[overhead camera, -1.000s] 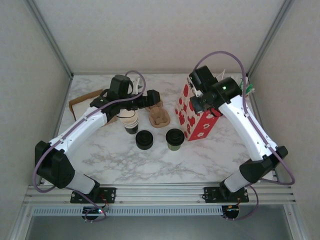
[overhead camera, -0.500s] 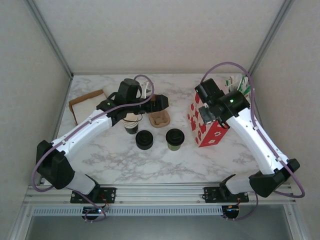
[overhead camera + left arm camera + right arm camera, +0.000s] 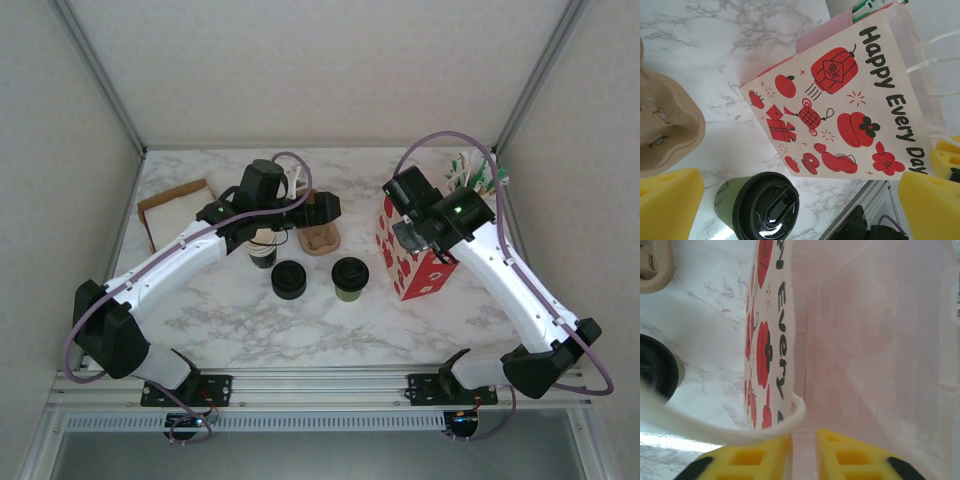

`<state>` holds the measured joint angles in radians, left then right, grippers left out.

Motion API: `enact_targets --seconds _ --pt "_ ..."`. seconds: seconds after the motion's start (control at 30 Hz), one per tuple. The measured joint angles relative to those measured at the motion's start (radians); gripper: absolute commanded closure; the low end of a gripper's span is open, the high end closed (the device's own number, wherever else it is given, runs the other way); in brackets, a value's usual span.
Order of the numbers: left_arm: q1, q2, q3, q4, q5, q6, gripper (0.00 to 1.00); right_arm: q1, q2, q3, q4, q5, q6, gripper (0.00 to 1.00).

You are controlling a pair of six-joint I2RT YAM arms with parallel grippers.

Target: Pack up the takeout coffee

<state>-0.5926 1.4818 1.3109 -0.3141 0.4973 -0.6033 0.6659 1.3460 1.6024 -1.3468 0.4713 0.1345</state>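
Note:
The takeout coffee (image 3: 350,278), an olive-green cup with a black lid, stands upright on the marble table just left of the red-printed paper bag (image 3: 415,258). In the left wrist view the coffee (image 3: 760,207) sits low between my wide-open yellow fingers (image 3: 670,202), with the bag (image 3: 840,100) beyond it. My left gripper (image 3: 325,208) hovers open behind the cup, over the carrier. My right gripper (image 3: 408,228) is at the bag's top edge. Its fingers (image 3: 747,462) stand slightly apart at the bag's wall (image 3: 775,365), and the white handle cord (image 3: 715,427) lies across one finger.
A stack of black lids (image 3: 289,280) and a stack of lidless cups (image 3: 262,245) stand left of the coffee. A brown pulp carrier (image 3: 320,238) lies behind them. A cardboard tray (image 3: 175,205) is at the back left, green-and-white packets (image 3: 475,170) at the back right.
The right gripper dragged the bag rightward and nearer, then its jaws parted slightly. The left arm swung right until its gripper hung over the carrier.

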Motion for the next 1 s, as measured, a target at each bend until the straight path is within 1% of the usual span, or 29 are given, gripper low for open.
enact_targets --seconds 0.1,0.2,0.27,0.37,0.5,0.53,0.77,0.9,1.0 --pt "-0.004 0.000 0.000 0.000 -0.001 -0.003 0.00 0.000 -0.017 0.000 -0.001 -0.001 0.011 0.67" --pt "-0.008 -0.002 0.000 -0.001 -0.008 -0.003 0.00 0.000 -0.039 0.000 -0.004 -0.005 0.022 0.56" --pt "-0.009 -0.008 0.000 -0.001 -0.017 -0.003 0.00 0.000 -0.057 0.002 -0.005 -0.020 0.034 0.43" --pt "-0.009 -0.033 -0.001 -0.001 -0.032 -0.007 0.00 0.001 -0.087 0.010 -0.005 -0.049 0.044 0.33" --pt "-0.011 -0.115 -0.015 0.000 -0.064 -0.018 0.00 0.001 -0.144 0.032 -0.004 -0.096 0.071 0.06" --pt "-0.013 -0.140 -0.019 -0.001 -0.074 -0.022 0.00 0.002 -0.164 0.036 -0.003 -0.108 0.080 0.01" --pt "-0.016 -0.289 -0.069 0.010 -0.147 -0.042 0.00 0.002 -0.310 0.033 0.045 -0.210 0.151 0.01" --pt "-0.016 -0.371 -0.141 0.037 -0.185 -0.081 0.00 0.002 -0.404 -0.016 0.098 -0.259 0.222 0.01" --pt "-0.016 -0.399 -0.173 0.053 -0.200 -0.119 0.00 0.002 -0.435 -0.025 0.109 -0.309 0.252 0.01"
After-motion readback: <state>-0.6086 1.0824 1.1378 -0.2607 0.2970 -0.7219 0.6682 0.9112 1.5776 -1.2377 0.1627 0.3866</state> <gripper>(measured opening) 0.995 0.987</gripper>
